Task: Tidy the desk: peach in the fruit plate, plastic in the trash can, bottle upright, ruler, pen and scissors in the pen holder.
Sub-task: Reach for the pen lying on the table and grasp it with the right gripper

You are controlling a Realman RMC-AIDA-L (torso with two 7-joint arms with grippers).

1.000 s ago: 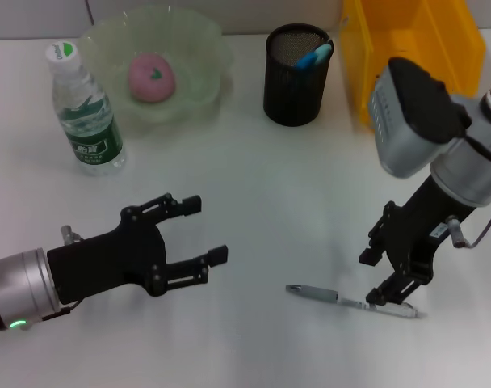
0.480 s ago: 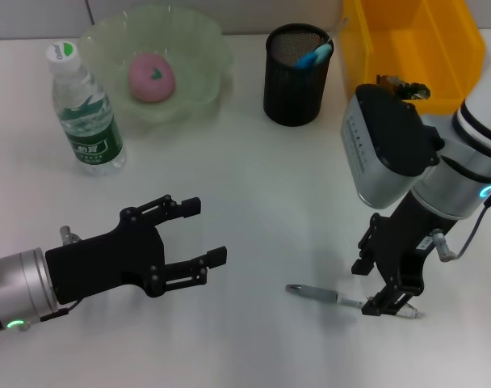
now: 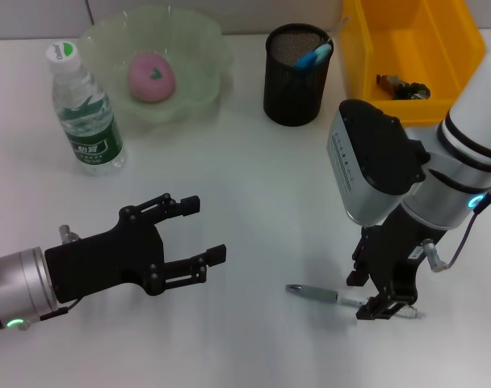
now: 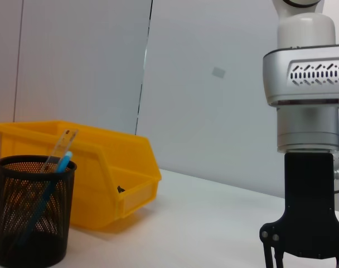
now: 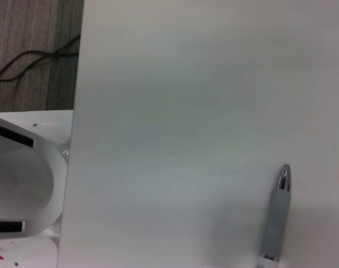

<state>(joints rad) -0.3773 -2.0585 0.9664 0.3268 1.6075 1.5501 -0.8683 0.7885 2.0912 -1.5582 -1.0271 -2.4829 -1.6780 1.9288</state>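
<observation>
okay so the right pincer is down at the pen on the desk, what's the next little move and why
Probably close the right pincer on the pen and lift. The pen lies flat on the desk, its far end under the pincer, and belongs in the pen holder. The left pincer hovers open, idle.

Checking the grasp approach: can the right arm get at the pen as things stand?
Probably yes. The right gripper is already down over the pen near its right end, nothing else close on the desk. The left gripper hovers well aside.

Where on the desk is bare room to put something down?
Bare: the middle, between the left hand, pen holder and pen. Crowded: the back, with bottle, fruit plate and yellow bin; also near the right hand.
</observation>
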